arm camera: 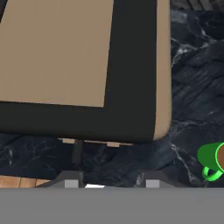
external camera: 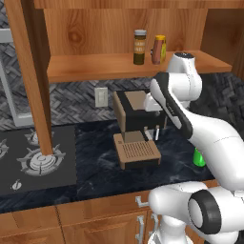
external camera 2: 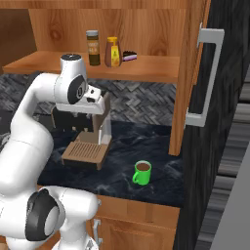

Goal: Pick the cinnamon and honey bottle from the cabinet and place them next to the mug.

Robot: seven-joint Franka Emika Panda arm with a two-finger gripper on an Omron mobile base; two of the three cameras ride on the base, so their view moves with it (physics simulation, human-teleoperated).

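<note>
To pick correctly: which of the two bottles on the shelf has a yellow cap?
The honey bottle, amber, tapering; the cinnamon beside it is dark with a grey lid.

cinnamon beside honey bottle on cabinet shelf

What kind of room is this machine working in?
A kitchen, computer-rendered by the look of it: a gas stove set into a dark marble counter, a coffee machine on it, and a wooden cabinet shelf with a honey bottle.
</note>
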